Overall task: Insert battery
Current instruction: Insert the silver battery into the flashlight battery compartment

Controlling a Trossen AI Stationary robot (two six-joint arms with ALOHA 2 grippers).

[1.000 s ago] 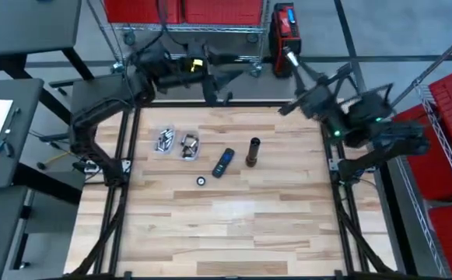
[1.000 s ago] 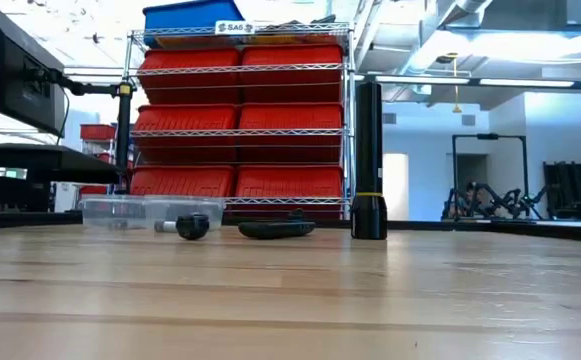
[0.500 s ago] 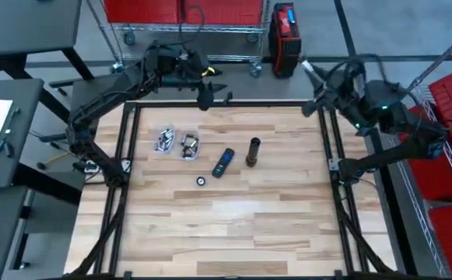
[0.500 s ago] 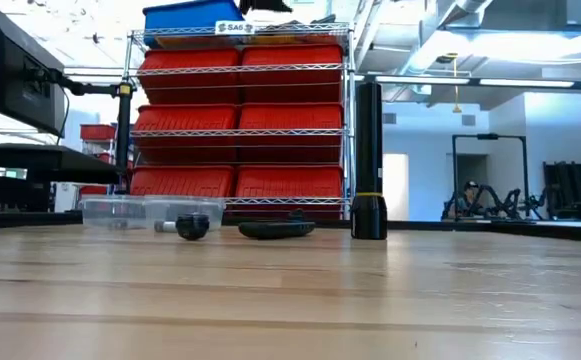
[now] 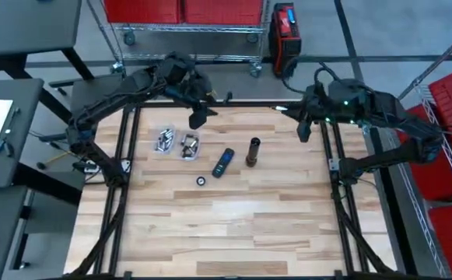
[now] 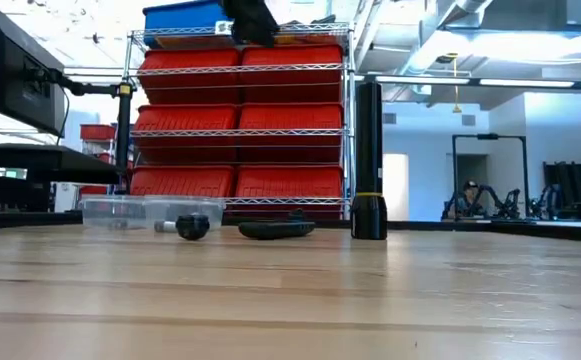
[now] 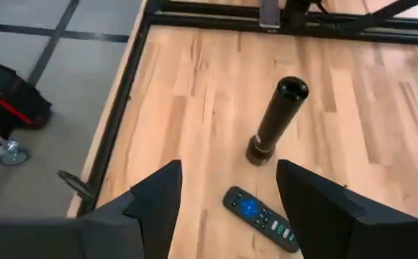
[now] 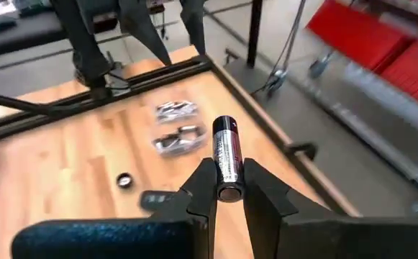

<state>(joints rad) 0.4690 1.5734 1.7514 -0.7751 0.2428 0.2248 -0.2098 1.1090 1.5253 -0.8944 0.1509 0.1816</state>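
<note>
Above the tabletop's (image 5: 233,225) far right edge, right pincer (image 8: 224,193) clamps a battery (image 8: 225,156) between its fingers. Left pincer (image 7: 226,205) hangs spread wide over the far edge, gripping nothing. Flashlight (image 5: 253,152) stands upright mid-tabletop, remote (image 5: 223,162) just beside it, small cap (image 5: 201,181) nearby.

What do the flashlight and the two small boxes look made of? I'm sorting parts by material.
The flashlight looks like matte black metal, though coated plastic is possible: a dark, dull tube. The boxes look like clear plastic, since their contents and the wooden table show through.
</note>
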